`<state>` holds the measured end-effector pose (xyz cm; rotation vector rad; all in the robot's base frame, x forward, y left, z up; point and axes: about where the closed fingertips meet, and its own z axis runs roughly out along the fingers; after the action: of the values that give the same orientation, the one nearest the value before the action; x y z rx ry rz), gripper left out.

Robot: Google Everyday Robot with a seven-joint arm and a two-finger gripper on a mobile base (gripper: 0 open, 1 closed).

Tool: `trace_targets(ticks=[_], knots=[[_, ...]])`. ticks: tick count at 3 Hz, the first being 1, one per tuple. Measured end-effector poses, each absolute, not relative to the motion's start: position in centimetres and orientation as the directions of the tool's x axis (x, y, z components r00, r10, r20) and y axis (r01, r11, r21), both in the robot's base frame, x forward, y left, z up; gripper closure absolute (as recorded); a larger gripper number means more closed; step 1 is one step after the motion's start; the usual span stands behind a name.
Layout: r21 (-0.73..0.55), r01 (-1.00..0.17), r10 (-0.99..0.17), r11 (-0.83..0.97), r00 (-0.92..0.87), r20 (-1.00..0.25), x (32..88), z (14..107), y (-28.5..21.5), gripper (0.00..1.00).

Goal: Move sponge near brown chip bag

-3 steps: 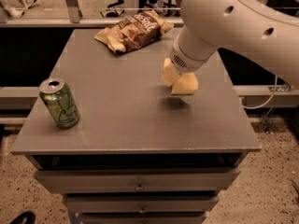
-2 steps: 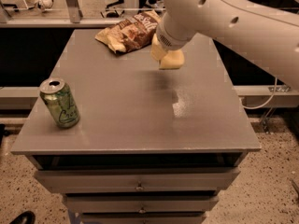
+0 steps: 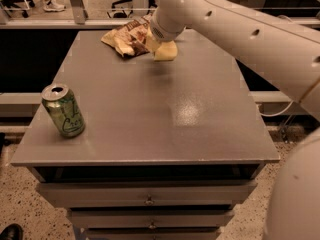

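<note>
Grey counter [image 3: 175, 119]: we see the gripper [image 3: 159, 44] at its far edge, jaws opening around the pale yellow foam sponge [image 3: 167, 51], just beside the wrinkled brown foil chip bag [image 3: 125, 38] for release.

My gripper [image 3: 159, 44], at the upper centre of the frame, is letting go of the sponge [image 3: 168, 51], a pale yellow foam block, tilted. Just left of it lies the brown chip bag [image 3: 125, 36], wrinkled and flat, perhaps touching the sponge.
</note>
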<state>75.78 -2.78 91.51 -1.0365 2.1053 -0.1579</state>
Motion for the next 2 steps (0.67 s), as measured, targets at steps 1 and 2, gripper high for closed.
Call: trace_targets(ticks=[1,2], knots=[[-0.390,-0.650,-0.725,0.653,-0.385,-0.571,78.74,90.02,-1.87,0.57],[-0.382,-0.659,-0.729,0.648,-0.390,-0.563,79.73,89.39,-1.85,0.35]])
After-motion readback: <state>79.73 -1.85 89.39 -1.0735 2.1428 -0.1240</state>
